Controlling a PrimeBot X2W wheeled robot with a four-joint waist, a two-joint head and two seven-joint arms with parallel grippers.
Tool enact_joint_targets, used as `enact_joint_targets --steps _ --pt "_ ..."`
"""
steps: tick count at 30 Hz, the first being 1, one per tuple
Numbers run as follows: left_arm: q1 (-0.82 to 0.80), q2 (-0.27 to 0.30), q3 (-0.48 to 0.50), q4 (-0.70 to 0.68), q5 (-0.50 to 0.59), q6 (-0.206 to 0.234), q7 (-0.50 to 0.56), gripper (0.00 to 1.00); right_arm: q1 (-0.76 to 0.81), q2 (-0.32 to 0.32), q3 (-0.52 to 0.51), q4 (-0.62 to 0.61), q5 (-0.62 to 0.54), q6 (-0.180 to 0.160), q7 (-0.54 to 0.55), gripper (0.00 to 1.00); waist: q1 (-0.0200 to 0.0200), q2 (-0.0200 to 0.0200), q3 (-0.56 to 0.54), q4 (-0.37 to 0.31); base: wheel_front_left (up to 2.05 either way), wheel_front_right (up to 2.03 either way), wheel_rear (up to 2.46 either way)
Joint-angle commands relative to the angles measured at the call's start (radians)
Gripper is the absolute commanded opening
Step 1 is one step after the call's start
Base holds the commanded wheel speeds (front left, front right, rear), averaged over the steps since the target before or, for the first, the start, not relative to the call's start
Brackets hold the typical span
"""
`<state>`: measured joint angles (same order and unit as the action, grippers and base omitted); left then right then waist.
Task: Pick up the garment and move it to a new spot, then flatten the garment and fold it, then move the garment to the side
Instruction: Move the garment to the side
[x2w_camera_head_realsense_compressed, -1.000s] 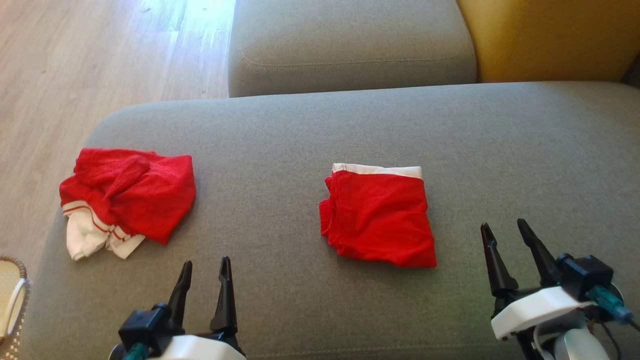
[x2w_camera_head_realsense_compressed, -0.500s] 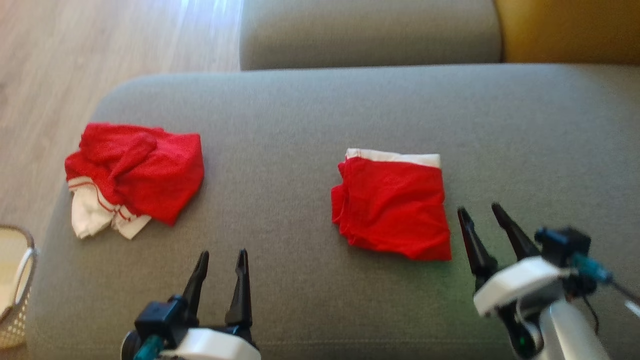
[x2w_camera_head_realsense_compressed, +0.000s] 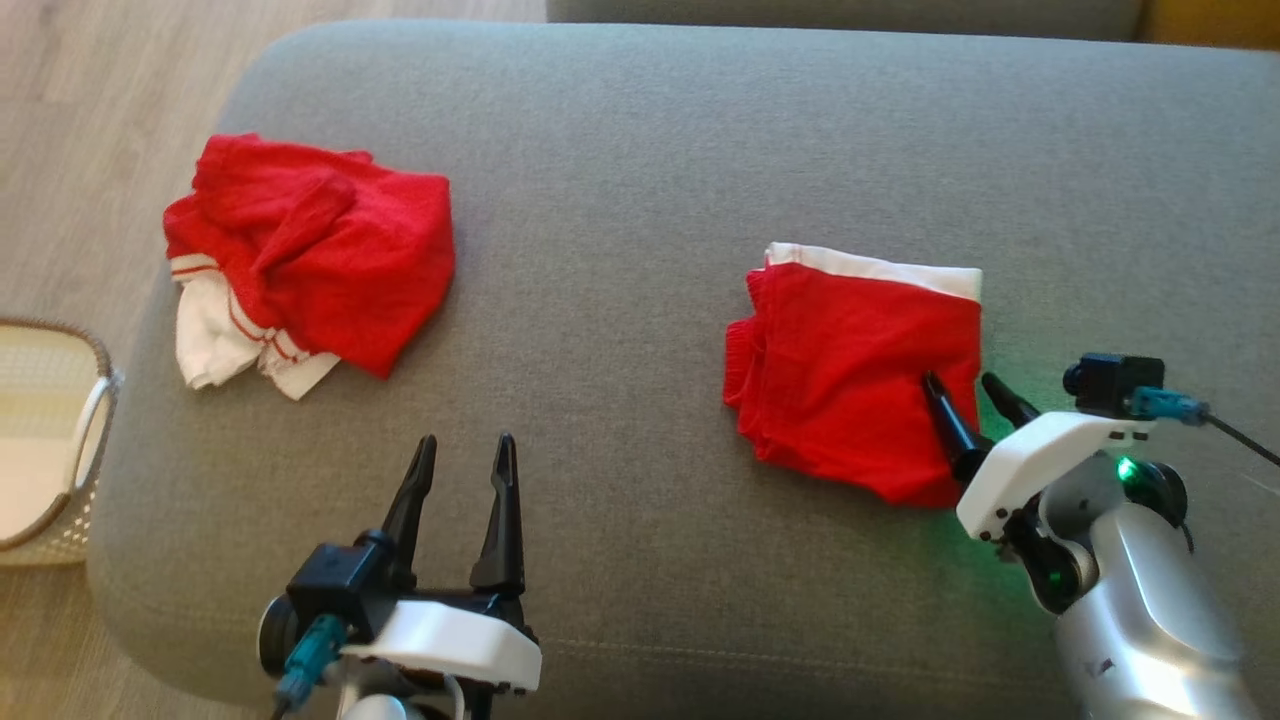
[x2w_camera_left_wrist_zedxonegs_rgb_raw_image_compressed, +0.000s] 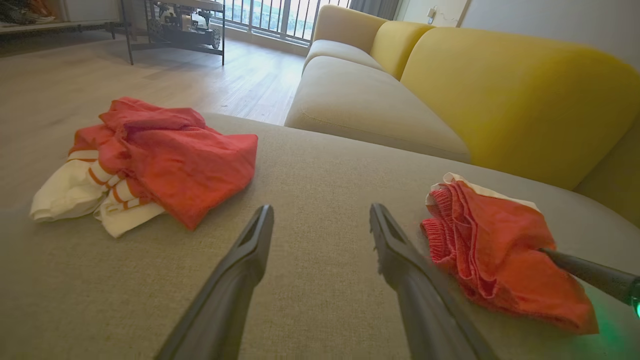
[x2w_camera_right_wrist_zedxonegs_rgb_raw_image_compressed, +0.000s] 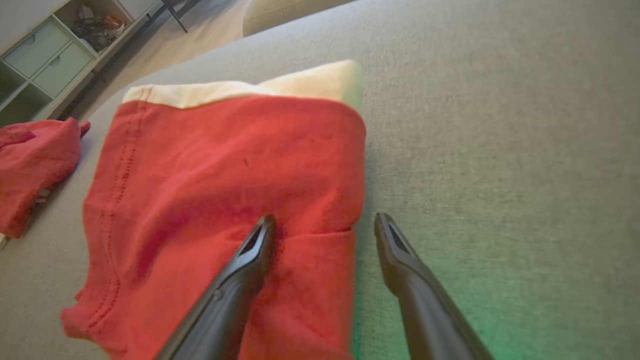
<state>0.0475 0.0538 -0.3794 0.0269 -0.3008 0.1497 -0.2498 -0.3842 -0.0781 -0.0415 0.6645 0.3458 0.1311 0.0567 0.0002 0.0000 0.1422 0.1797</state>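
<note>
Right hand (x2w_camera_head_realsense_compressed: 960, 380): fingers spread, pinching nothing. In the right wrist view one finger (x2w_camera_right_wrist_zedxonegs_rgb_raw_image_compressed: 250, 260) lay over the near right corner of the folded red garment (x2w_camera_head_realsense_compressed: 850, 390) and the other finger over bare cushion just beside the garment's edge; whether either tip touched could not be told. Left hand (x2w_camera_head_realsense_compressed: 467, 442): fingers likewise spread and empty, above the grey sofa cushion (x2w_camera_head_realsense_compressed: 640, 150), well apart from both garments.

The folded red garment lay flat right of the cushion's centre, its white band along the far edge. The left wrist view showed its stacked layers from the side, with a dark finger of the right hand reaching over it. The right wrist view showed a line of stitching down one side of the garment.

A crumpled red-and-white garment (x2w_camera_head_realsense_compressed: 320, 250) sat near the cushion's left end.

The head view showed a woven basket (x2w_camera_head_realsense_compressed: 95, 400) on the wooden floor beside the cushion and a green light (x2w_camera_head_realsense_compressed: 1127, 468) on the right wrist. The left wrist view added a yellow sofa backrest (x2w_camera_left_wrist_zedxonegs_rgb_raw_image_compressed: 515, 100). The right wrist view added a shelf unit with drawers (x2w_camera_right_wrist_zedxonegs_rgb_raw_image_compressed: 45, 55).
</note>
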Motion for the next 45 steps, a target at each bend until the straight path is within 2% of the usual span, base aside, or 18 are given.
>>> enact_joint_targets --steps 1,7,8,9,13,16,20,26,30,36,40,45 --pt "-0.045 -0.004 0.024 -0.027 0.001 0.003 -0.012 1.00 -0.044 -0.003 0.018 -0.004 0.004 0.000 0.005 1.00 -0.0002 0.0000 0.004 0.009 0.00 0.00 0.00" --pt "-0.048 -0.004 0.021 -0.024 0.002 0.003 -0.012 1.00 -0.082 -0.001 0.051 0.075 0.008 0.000 -0.004 1.00 -0.0002 0.0000 0.011 0.016 0.00 0.00 0.00" --pt "-0.050 -0.004 0.019 -0.024 0.002 0.004 -0.012 1.00 -0.088 -0.001 0.058 0.086 0.010 0.000 -0.008 0.36 -0.0002 0.0000 0.012 0.016 0.00 0.00 0.00" --pt "-0.051 -0.004 0.018 -0.024 0.003 0.005 -0.012 1.00 -0.094 -0.002 0.067 0.093 0.009 0.000 -0.016 0.00 -0.0002 0.0000 0.013 0.016 0.00 0.00 0.00" --pt "-0.059 -0.004 0.010 -0.021 0.029 0.004 -0.012 1.00 -0.112 -0.018 0.101 0.116 -0.011 0.000 -0.040 0.00 -0.0002 0.0000 0.016 0.012 0.00 0.00 0.00" --pt "-0.068 -0.004 -0.013 -0.015 0.098 -0.003 -0.012 1.00 -0.133 -0.038 0.138 0.138 -0.035 0.000 -0.064 0.00 -0.0002 0.0000 0.014 -0.006 0.00 0.00 0.00" --pt "-0.073 -0.004 -0.028 -0.026 0.118 0.004 -0.012 1.00 -0.177 -0.063 0.191 0.159 -0.050 0.000 -0.075 0.00 -0.0002 0.0000 0.015 -0.058 0.00 0.00 0.00" --pt "-0.131 -0.004 -0.065 -0.037 0.125 0.008 -0.012 1.00 -0.261 -0.154 0.303 0.147 -0.061 0.000 -0.066 0.00 -0.0002 0.0000 0.061 -0.164 0.00 0.00 0.00" --pt "-0.192 -0.004 -0.080 -0.034 0.141 0.006 -0.012 1.00 -0.314 -0.234 0.366 0.128 -0.032 0.000 -0.070 0.00 -0.0002 0.0000 0.112 -0.239 0.00 0.00 0.00" --pt "-0.278 -0.004 -0.090 -0.005 0.158 -0.006 -0.012 1.00 -0.408 -0.348 0.388 0.121 0.053 0.000 -0.109 0.00 -0.0002 0.0000 0.198 -0.337 0.00 0.00 0.00" --pt "-0.332 -0.004 -0.095 0.014 0.167 -0.014 -0.012 1.00 -0.485 -0.401 0.397 0.145 0.107 0.000 -0.152 0.00 -0.0002 0.0000 0.265 -0.390 0.00 0.00 0.00" --pt "-0.358 -0.004 -0.099 0.028 0.179 -0.016 -0.012 1.00 -0.539 -0.428 0.397 0.191 0.147 0.000 -0.203 0.00 -0.0002 0.0000 0.305 -0.417 0.00 0.00 0.00"
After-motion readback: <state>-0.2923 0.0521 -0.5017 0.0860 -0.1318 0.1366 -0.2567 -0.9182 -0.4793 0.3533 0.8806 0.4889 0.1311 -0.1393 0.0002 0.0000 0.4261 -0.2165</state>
